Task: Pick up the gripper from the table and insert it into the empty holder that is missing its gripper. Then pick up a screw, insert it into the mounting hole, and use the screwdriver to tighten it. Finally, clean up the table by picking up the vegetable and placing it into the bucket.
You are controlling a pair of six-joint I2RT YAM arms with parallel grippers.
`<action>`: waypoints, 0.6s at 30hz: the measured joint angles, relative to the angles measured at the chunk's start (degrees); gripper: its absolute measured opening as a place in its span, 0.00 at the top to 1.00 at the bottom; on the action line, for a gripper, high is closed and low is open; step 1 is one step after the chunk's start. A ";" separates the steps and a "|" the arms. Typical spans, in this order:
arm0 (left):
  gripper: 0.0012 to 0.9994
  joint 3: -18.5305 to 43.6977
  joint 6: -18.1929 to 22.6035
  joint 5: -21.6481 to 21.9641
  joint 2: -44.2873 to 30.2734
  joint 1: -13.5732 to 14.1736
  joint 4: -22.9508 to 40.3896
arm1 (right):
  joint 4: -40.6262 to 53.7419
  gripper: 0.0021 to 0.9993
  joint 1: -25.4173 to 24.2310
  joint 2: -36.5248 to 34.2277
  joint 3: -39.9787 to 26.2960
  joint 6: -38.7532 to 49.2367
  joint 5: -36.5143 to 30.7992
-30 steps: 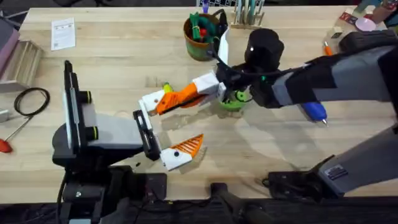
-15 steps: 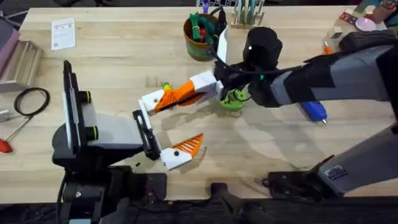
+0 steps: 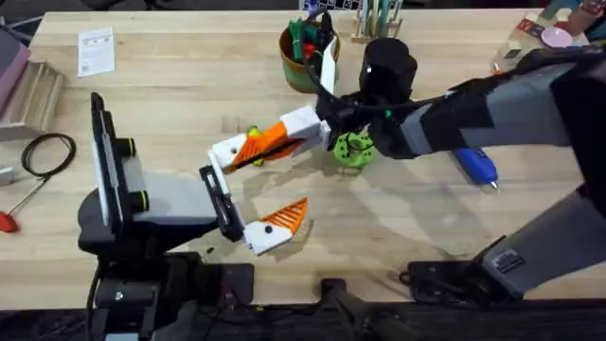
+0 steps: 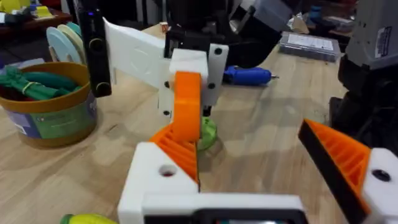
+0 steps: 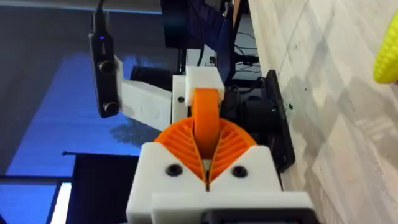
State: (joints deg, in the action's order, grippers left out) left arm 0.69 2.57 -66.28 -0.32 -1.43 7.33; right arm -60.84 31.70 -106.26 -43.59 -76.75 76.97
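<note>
My right gripper (image 3: 289, 135) reaches across the middle, shut on the orange ribbed gripper (image 3: 263, 144). The wedge's wide end sits in the white holder (image 3: 227, 152), the far finger mount of my left gripper (image 3: 265, 185). My left gripper stands wide open, its near finger carrying its own orange pad (image 3: 289, 218). In the left wrist view the gripper (image 4: 185, 118) slants down onto the holder (image 4: 158, 180). The right wrist view has my pads shut around the gripper (image 5: 205, 115). The yellow vegetable (image 3: 253, 133) lies just behind the holder. The blue screwdriver (image 3: 476, 168) lies at the right. The bucket (image 3: 301, 71) stands at the back.
A green holed disc (image 3: 352, 150) sits under my right wrist. The bucket holds green and red toy vegetables. A black cable loop (image 3: 47, 153) and a red-handled tool (image 3: 8, 220) lie at the far left. A paper card (image 3: 96, 50) is at the back left.
My right gripper has shifted slightly back and left with the orange gripper, staying in the holder. The left arm has nudged a little to the left.
</note>
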 joint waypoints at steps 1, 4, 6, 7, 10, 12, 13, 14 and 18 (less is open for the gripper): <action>0.01 0.00 0.00 -0.03 0.02 0.00 0.00 | 0.00 0.99 0.15 0.00 -0.07 0.00 -0.02; 0.01 0.00 0.02 0.09 0.00 0.00 -0.02 | 0.05 0.99 0.66 0.00 -0.38 -0.02 -0.27; 0.01 0.00 0.04 0.19 0.00 0.00 -0.04 | 0.12 0.99 0.69 0.01 -0.50 -0.02 -0.34; 0.01 0.00 0.04 0.28 0.02 0.00 -0.04 | 0.13 0.99 0.71 0.00 -0.53 -0.02 -0.46; 0.01 0.00 0.04 0.39 0.02 0.00 -0.04 | 0.20 0.99 0.73 0.00 -0.55 -0.02 -0.63; 0.01 0.00 0.04 0.39 0.00 0.00 -0.04 | 0.20 0.99 0.73 0.00 -0.55 -0.02 -0.63; 0.01 0.00 0.04 0.40 0.01 0.00 -0.04 | 0.20 0.99 0.73 0.00 -0.55 -0.02 -0.63; 0.01 0.00 0.04 0.41 0.02 -0.02 -0.04 | 0.20 0.99 0.73 0.00 -0.55 -0.02 -0.63; 0.01 0.00 0.04 0.41 0.00 0.00 -0.06 | 0.20 0.99 0.73 0.00 -0.55 -0.02 -0.63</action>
State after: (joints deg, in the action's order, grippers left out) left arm 0.69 2.61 -65.87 -0.32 -1.43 7.27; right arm -60.64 32.42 -106.26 -44.14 -76.77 76.34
